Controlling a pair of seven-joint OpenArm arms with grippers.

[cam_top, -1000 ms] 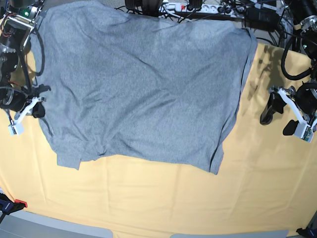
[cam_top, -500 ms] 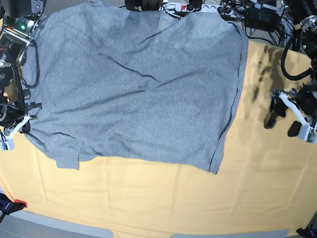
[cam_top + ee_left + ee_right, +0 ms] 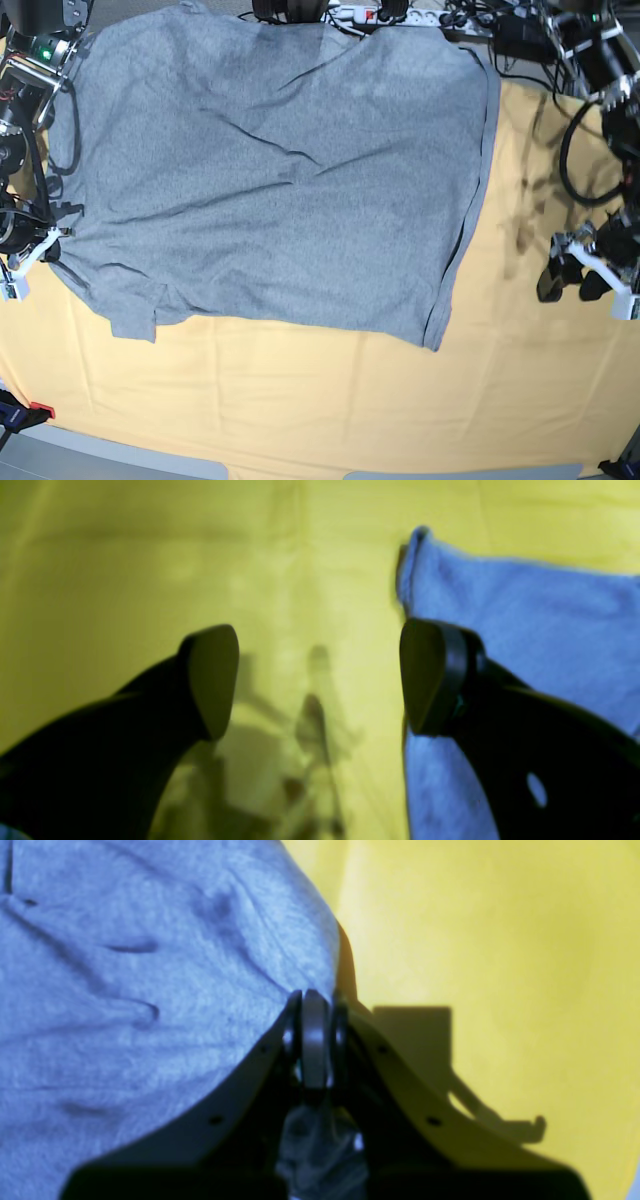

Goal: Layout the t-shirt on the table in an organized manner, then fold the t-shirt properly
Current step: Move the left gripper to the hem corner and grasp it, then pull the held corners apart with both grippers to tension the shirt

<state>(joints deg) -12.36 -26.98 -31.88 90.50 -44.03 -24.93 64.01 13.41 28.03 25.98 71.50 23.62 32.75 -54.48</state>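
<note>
At the left edge of the base view we see the right gripper pinched closed on the edge of the t-shirt, which lies spread across the table, no readable lettering showing. Far right, the left gripper hangs spread wide, empty, over bare cloth.

Even overhead light; wrist views blurred, tinted; soft shadows.

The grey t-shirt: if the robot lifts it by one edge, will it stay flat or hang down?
The t-shirt would probably droop: its cloth already lies in soft wrinkles. It looks light. Pinched by the right gripper, it would likely drag over the table.
</note>
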